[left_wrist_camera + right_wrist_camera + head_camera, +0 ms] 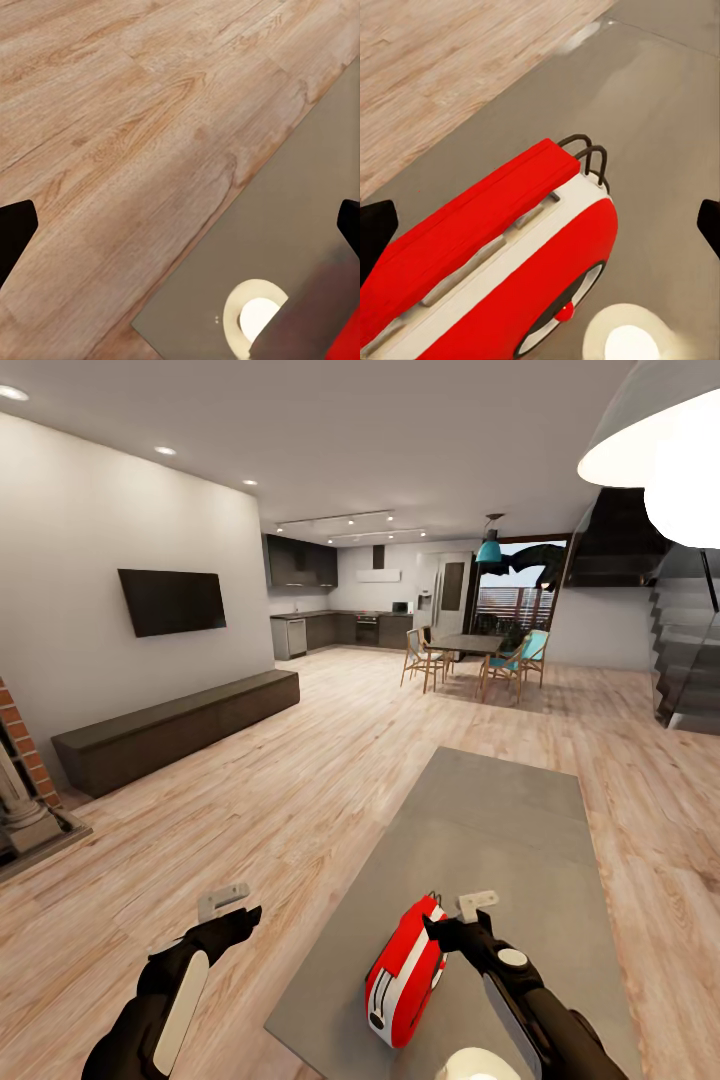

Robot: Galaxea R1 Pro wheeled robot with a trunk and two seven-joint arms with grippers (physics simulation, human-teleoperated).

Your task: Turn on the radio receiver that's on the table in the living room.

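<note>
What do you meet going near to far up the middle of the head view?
radio receiver → bare far end of the grey table → wooden floor → dining table with chairs → kitchen cabinets

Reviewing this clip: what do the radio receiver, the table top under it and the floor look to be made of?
The radio receiver: apparently glossy red plastic with a white band, judging by soft highlights on its rounded shell; dark thin loops at one end look like wire. The table top: flat matte grey, possibly concrete or laminate, with only a dull sheen. The floor: light wood planks, with visible grain and seams.
</note>
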